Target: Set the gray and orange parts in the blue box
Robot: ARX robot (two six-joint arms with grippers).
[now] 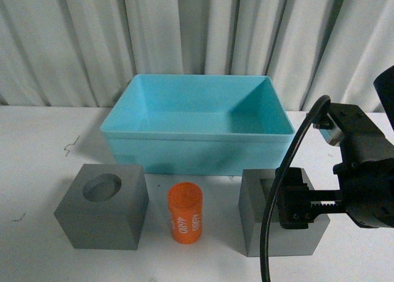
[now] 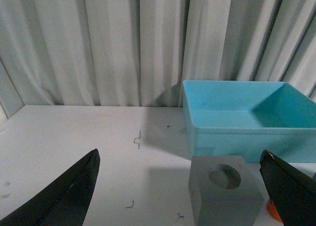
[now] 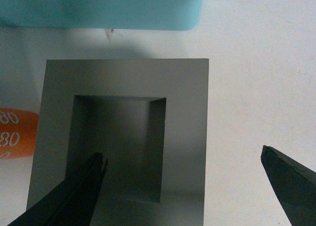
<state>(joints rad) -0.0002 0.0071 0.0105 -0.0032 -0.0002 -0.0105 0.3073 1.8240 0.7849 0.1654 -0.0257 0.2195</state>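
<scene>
The blue box (image 1: 197,148) stands at the back centre of the table. In front of it, from left to right, are a gray cube with a round recess (image 1: 101,214), an upright orange cylinder (image 1: 185,213) and a gray cube with a square recess (image 1: 255,196). My right gripper (image 1: 294,207) is open above the square-recess cube (image 3: 182,88). One finger is over the recess and the other is beyond the cube's side, over the table. My left gripper (image 2: 178,154) is open and empty; it looks at the round-recess cube (image 2: 224,196) and the box (image 2: 237,132) and does not show in the front view.
A white curtain (image 1: 184,29) hangs behind the white table (image 1: 37,171). A black cable (image 1: 271,233) loops in front of the right arm. Small dark marks (image 2: 138,138) lie on the table left of the box.
</scene>
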